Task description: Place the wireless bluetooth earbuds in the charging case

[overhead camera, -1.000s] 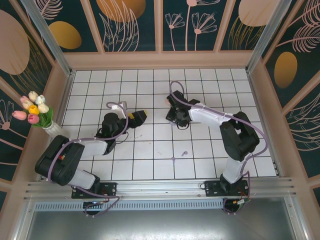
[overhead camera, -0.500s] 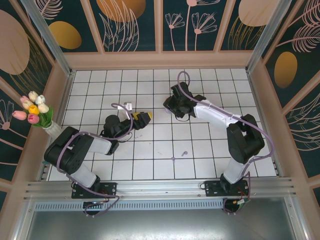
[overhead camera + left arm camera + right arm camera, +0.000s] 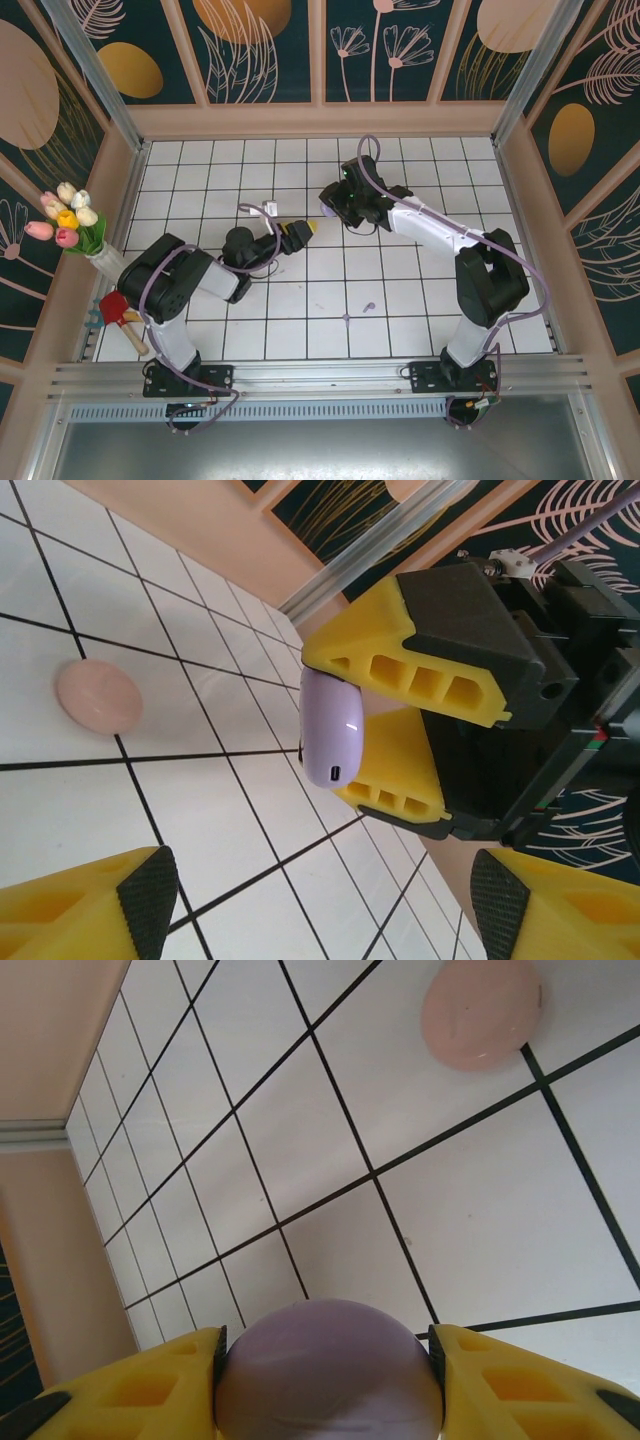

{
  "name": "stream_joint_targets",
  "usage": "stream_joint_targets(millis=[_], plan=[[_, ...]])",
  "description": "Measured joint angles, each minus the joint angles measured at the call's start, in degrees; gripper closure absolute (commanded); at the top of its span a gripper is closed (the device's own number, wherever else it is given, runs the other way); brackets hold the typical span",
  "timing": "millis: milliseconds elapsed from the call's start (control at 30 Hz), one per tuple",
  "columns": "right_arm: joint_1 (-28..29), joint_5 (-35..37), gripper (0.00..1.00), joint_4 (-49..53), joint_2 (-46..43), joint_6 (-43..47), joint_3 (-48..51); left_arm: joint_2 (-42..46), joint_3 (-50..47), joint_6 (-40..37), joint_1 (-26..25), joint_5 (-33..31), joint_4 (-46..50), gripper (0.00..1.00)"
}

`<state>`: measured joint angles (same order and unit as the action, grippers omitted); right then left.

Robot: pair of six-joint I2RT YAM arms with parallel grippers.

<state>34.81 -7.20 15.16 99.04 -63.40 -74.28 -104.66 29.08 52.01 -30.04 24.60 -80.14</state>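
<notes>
Two robot arms meet over a white tiled table (image 3: 440,200) ruled with black grid lines, inside a booth with dark floral walls. The right gripper (image 3: 328,210) is clamped on the charging case (image 3: 332,730), a smooth lilac pebble held off the table between its yellow fingers, with a small slot-shaped charging port facing outward on its edge. The case looks closed; no seam or open lid can be made out. The left gripper (image 3: 305,230) sits just in front of it, pointing at the case, its jaws spread wide with nothing between them. A round pink disc (image 3: 97,696) lies flat on a tile near the case. In the overhead view, two tiny specks (image 3: 368,306) lie on the tiles well apart from both grippers and nearer the arm bases. They may be earbuds but are too small to identify. This appears to be an early step: the case is being presented, and no earbud is in hand or in the case. The next move probably calls for the left fingers to close carefully on the case, to take it over, before the right grip lets go of the slippery shell. No brand, label or writing is readable anywhere.
</notes>
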Motion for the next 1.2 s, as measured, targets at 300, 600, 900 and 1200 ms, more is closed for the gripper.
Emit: stream_joint_targets(millis=[300,600,900,1200], plan=[[0.00,-0.98,0.60,-0.46,0.00,-0.46,-0.24,-4.55,4.11,1.68,-1.09,-1.79,-2.84,0.29],[0.00,-1.95,0.60,-0.98,0.00,-0.66,-0.24,-7.74,7.85,2.40,-2.12,-3.93,-3.30,0.34],[0.00,-2.34,0.60,-2.19,0.00,-1.31,-0.22,-9.84,10.05,2.75,-2.62,-5.16,-3.26,0.38],[0.00,-3.02,0.60,-2.99,-0.02,-1.55,0.35,-10.45,11.52,2.82,-2.89,-5.81,-3.26,0.42]])
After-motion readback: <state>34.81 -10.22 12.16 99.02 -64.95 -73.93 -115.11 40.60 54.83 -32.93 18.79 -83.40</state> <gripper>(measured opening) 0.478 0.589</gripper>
